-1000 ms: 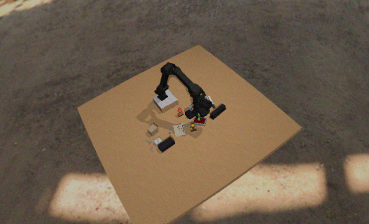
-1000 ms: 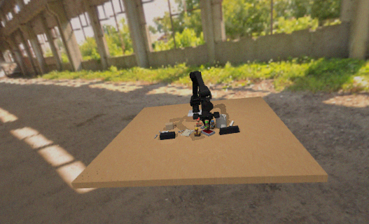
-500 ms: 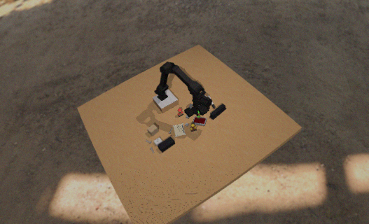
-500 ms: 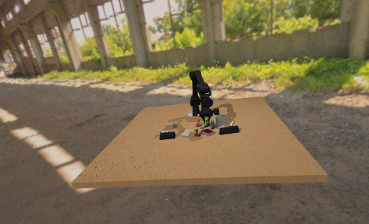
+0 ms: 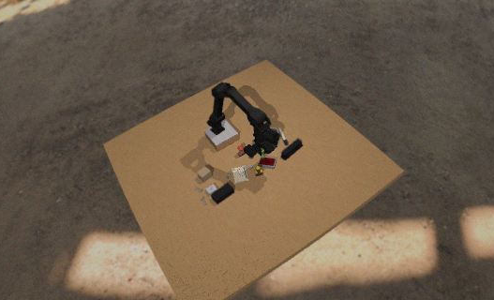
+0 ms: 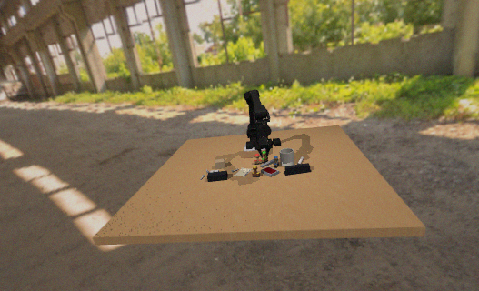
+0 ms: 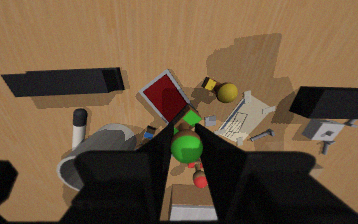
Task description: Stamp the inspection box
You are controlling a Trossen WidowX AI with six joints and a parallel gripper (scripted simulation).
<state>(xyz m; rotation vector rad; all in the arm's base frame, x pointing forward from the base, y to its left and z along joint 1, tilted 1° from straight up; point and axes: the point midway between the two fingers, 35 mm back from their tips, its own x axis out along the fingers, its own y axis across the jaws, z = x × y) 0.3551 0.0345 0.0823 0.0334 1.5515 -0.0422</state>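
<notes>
In the wrist view, from left to right, we see a black block [image 5: 291, 149] [image 6: 297, 169] [image 7: 70, 81] well off to the claw's left and a grey cup [image 6: 287, 156] [image 7: 97, 155] nearer it. The red ink pad [image 5: 267, 162] [image 6: 270, 171] [image 7: 165, 96] lies just ahead of our claw [image 7: 184, 127]. We are grasping the green-topped stamp [image 6: 264, 155] [image 7: 187, 146] between its fingers. To the claw's right we find the yellow-topped stamp [image 5: 259, 171] [image 6: 255, 170] [image 7: 226, 93], then the card [image 5: 240, 173] [image 6: 243, 172] [image 7: 250, 117], and farther right another black block [image 5: 222, 193] [image 6: 217, 175] [image 7: 334, 102].
</notes>
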